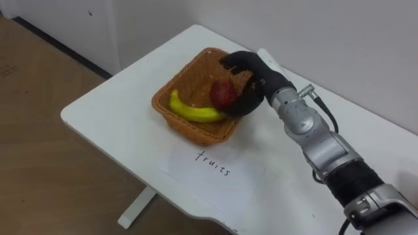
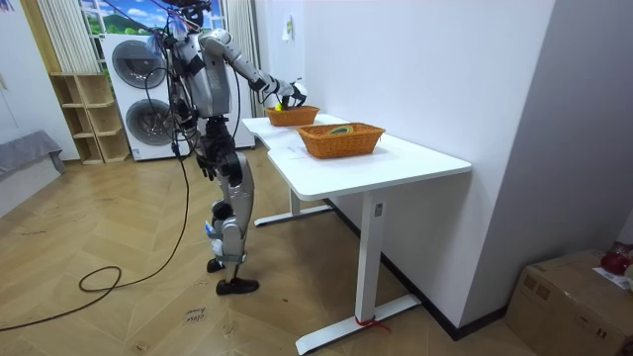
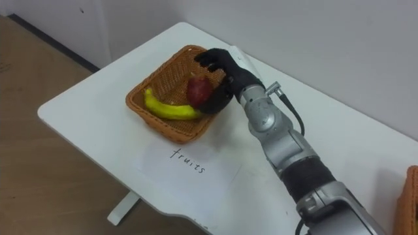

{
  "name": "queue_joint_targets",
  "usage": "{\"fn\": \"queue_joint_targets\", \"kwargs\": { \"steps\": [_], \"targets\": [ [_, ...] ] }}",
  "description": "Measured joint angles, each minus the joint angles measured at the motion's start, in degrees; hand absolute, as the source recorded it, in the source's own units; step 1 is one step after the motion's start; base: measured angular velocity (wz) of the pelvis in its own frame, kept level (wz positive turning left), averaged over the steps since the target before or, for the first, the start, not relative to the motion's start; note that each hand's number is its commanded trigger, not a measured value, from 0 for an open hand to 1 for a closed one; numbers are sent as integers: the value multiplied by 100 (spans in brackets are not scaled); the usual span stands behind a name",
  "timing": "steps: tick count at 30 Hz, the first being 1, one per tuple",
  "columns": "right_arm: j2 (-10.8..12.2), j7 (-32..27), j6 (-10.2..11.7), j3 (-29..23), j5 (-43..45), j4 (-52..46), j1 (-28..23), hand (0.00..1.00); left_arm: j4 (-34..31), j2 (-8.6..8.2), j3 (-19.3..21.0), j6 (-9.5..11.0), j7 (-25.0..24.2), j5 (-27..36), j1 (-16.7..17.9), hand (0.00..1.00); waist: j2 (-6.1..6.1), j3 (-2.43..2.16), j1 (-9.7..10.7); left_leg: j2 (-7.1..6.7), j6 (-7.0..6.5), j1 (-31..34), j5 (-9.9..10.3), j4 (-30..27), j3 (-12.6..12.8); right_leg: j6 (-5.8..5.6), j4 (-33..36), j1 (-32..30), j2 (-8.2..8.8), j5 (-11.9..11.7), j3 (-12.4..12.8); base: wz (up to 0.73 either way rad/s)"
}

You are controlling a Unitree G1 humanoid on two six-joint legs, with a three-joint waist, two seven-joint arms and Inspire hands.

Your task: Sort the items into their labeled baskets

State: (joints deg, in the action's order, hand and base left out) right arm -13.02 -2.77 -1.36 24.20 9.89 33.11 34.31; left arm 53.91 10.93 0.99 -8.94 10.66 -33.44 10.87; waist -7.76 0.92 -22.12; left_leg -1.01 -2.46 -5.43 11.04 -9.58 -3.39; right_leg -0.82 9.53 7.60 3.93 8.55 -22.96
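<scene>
Placing the red apple (image 1: pixel 223 93) into the fruit basket (image 1: pixel 196 134) is judged to be the step in hand. The right hand (image 1: pixel 260 79) enters from the lower right of the eye views and sits over the right half of the basket, at upper centre of the frame. Its fingers arch over the apple and the thumb curls beneath it, and the hand is opening to let go of the fruit. The apple is inside the basket's rim, just beside the banana (image 1: pixel 192 112), which lies along the near wall. Whether the apple rests on the weave cannot be determined.

Recommended procedure:
1. Stay low until the apple bears on the basket floor; do not release from height.
2. Keep opening the fingers gradually. The apple is round and will likely roll toward the banana, so let it settle before moving off.
3. Lift the hand straight up, clear of the rim. The wicker basket looks light, and a caught finger could drag or tip it on the white table (image 1: pixel 117 104).

A paper sheet (image 1: pixel 215 173) with handwriting lies below the basket in the frame. In the room view a second basket (image 2: pixel 341 140) stands on an adjoining table, nearer the camera, presumably for office supplies.
</scene>
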Motion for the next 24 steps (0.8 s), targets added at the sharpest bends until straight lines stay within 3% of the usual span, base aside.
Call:
{"fn": "queue_joint_targets", "kwargs": {
  "steps": [24],
  "targets": [
    [3, 2, 0, 0, -2, 0, 0, 0, 0, 0, -1, 0, -8, 0, 4, 0, -1, -1, -2, -6, 0, -11, 0, -3, -25, 0, -1, 24, 3, 0, -6, 0]
  ]
}}
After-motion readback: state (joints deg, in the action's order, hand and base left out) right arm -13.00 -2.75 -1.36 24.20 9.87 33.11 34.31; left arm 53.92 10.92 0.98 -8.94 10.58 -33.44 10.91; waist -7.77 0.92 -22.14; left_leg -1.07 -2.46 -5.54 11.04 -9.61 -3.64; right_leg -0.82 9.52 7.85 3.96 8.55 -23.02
